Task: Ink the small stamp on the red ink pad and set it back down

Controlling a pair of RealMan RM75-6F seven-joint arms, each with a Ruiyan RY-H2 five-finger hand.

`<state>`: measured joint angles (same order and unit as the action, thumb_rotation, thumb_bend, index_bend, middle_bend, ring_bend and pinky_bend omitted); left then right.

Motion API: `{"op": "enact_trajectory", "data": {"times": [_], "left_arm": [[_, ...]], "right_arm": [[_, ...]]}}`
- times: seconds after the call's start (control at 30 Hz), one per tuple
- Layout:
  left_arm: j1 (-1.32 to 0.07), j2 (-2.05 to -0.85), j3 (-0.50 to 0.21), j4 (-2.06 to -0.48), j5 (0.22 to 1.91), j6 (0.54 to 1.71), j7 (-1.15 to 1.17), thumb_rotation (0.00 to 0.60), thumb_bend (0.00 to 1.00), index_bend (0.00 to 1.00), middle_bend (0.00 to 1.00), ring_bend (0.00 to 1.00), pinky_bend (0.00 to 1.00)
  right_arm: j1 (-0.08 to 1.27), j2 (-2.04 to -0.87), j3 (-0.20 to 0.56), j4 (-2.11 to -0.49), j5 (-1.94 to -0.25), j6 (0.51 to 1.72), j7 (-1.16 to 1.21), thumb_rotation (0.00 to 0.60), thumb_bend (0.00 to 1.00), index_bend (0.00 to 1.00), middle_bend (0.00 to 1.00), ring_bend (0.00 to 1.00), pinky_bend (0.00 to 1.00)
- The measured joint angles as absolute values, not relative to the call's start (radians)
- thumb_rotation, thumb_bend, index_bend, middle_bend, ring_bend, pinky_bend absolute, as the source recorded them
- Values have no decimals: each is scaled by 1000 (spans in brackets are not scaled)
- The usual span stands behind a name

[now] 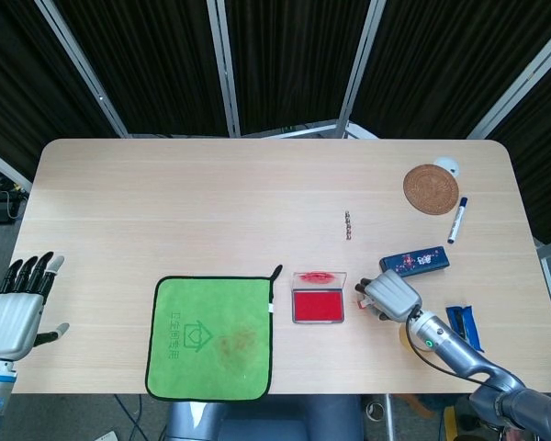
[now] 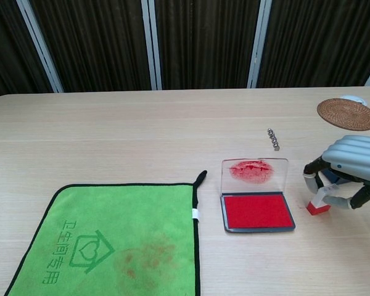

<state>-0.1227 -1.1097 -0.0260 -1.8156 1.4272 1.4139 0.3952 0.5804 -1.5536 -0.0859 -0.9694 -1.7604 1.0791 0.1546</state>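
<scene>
Your right hand (image 2: 348, 172) closes round the small stamp (image 2: 319, 203), stamp not yet inked.

Nearest you, the green cloth (image 2: 111, 243) lies unused; your left hand (image 1: 14, 308) hangs off the table's (image 2: 142, 135) left edge, fingers spread, holding nothing. Mid-table, the red ink pad (image 2: 257, 211) sits w/ lid up, just left of the stamp, whose red base appears to rest on the wood. Fingers wrap both sides; firm grip can't be confirmed. Left to do, by my read: lift, press on pad, set back. Farther back: bead chain (image 2: 273, 139), woven coaster (image 2: 347, 113).
</scene>
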Motion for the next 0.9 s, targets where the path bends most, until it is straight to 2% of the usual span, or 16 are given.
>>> {"op": "enact_trajectory", "data": {"times": [0.4,0.7,0.9], "left_arm": [[-126,-1109,-24,-1815,1424,1411,393,600,0,0,0,0,0],[-131,-1112,-20,-1814,1422,1402,401,600,0,0,0,0,0],[-131,-1111,-19,-1812,1422,1403,397,600,0,0,0,0,0]], "right_arm": [[590,-1536,-85,-990,-1767,1135,162,600,424,548,565,824,959],[639,-1455,-70,-1194,-1804,1156,105,600,448,548,566,824,959],[703,-1436,-33,-1319,-1790,1063,7,600,467,548,566,824,959]]}}
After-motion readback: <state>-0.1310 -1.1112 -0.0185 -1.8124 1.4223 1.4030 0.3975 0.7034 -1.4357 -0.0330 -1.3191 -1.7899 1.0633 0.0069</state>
